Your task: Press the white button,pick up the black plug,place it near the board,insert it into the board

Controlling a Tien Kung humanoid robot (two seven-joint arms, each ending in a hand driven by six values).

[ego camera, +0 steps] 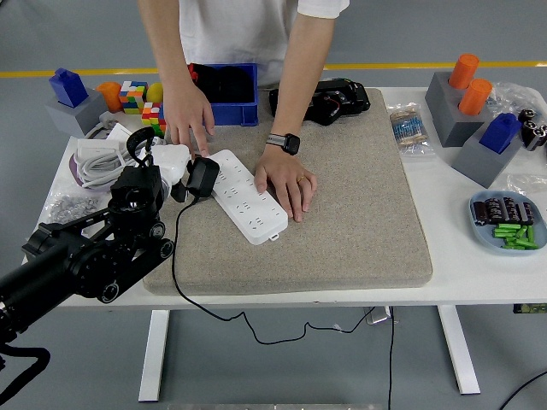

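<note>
Grasping black plug [202, 177], left hand [167, 166] at white board [248, 196] far end, plug touching board

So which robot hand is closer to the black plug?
The left hand. It is right at the black plug, at the far-left end of the white power strip. The right hand is not in view.
</note>
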